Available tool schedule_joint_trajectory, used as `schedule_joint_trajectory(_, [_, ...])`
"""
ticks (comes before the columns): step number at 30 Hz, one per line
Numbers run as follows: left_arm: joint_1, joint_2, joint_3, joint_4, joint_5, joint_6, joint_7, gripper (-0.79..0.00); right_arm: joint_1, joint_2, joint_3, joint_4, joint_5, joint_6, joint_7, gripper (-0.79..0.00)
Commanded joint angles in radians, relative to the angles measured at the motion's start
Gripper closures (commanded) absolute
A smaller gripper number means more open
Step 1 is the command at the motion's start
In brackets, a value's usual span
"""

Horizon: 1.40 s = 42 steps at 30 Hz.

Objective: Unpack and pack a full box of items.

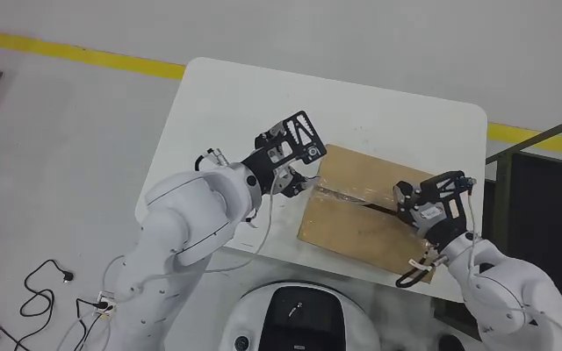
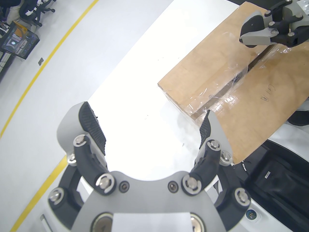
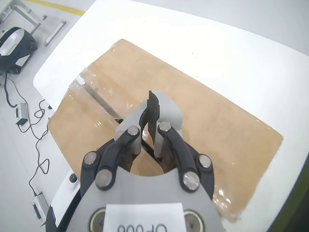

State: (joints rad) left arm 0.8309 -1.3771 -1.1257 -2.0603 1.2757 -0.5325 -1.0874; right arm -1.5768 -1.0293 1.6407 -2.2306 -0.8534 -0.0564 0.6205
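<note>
Only one box (image 1: 369, 224); left claw (image 2: 146, 112) spread, right claw (image 3: 151, 108) closed.

You can't see inside the box (image 1: 351, 226): its 2 flaps (image 1: 373, 178) lie closed. Under the right gripper (image 3: 150, 102), its pressed-together fingers hide part of the seam (image 3: 101, 101). 1 left gripper (image 2: 146, 108) finger (image 2: 212, 131) covers the box's near edge.
</note>
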Motion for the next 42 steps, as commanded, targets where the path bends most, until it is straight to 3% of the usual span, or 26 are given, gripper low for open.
schedule_joint_trajectory(1, [-0.004, 0.001, 0.004, 0.0, -0.005, -0.001, 0.0, -0.785, -0.032, -0.001, 0.039, -0.015, 0.015, 0.011, -0.007, 0.0])
schedule_joint_trajectory(3, [-0.007, 0.002, 0.009, -0.001, -0.009, -0.003, 0.0, -0.785, -0.061, -0.002, 0.079, -0.028, 0.04, 0.023, -0.02, -0.034])
schedule_joint_trajectory(6, [-0.009, 0.004, 0.014, -0.002, -0.014, -0.004, 0.0, -0.785, -0.09, -0.004, 0.146, -0.04, 0.097, 0.024, -0.04, 0.0])
schedule_joint_trajectory(13, [-0.007, 0.01, 0.021, -0.008, -0.02, 0.002, -0.003, -0.785, -0.109, -0.005, 0.223, -0.035, 0.179, -0.012, -0.041, 0.0])
schedule_joint_trajectory(14, [-0.006, 0.011, 0.021, -0.01, -0.02, 0.003, -0.004, -0.785, -0.109, -0.005, 0.221, -0.033, 0.201, -0.03, -0.041, -0.089])
schedule_joint_trajectory(15, [-0.005, 0.012, 0.021, -0.011, -0.02, 0.004, -0.004, -0.785, -0.108, -0.006, 0.217, -0.022, 0.242, -0.05, -0.034, -0.256])
schedule_joint_trajectory(16, [-0.004, 0.013, 0.02, -0.012, -0.02, 0.005, -0.005, -0.785, -0.103, -0.006, 0.22, -0.011, 0.272, -0.059, -0.029, -0.336])
schedule_joint_trajectory(22, [0.005, 0.019, 0.02, -0.017, -0.02, 0.01, -0.004, -0.785, -0.072, -0.006, 0.215, 0.063, 0.442, -0.08, 0.017, -0.342])
schedule_joint_trajectory(24, [0.006, 0.02, 0.022, -0.017, -0.022, 0.013, -0.001, -0.785, -0.053, -0.005, 0.208, 0.088, 0.467, -0.081, 0.029, -0.391])
schedule_joint_trajectory(25, [0.006, 0.021, 0.024, -0.016, -0.022, 0.014, 0.0, -0.785, -0.041, -0.005, 0.201, 0.098, 0.474, -0.083, 0.034, -0.493])
schedule_joint_trajectory(29, [0.004, 0.023, 0.03, -0.012, -0.027, 0.016, 0.003, -0.785, 0.026, -0.003, 0.144, 0.139, 0.479, -0.093, 0.056, -0.56])
schedule_joint_trajectory(39, [-0.001, 0.031, 0.027, -0.007, -0.028, 0.024, 0.004, -0.785, 0.208, 0.0, -0.045, 0.22, 0.249, -0.061, 0.095, -0.533])
schedule_joint_trajectory(42, [-0.001, 0.033, 0.025, -0.006, -0.027, 0.025, 0.005, -0.785, 0.236, -0.001, -0.079, 0.235, 0.227, -0.047, 0.093, -0.462])
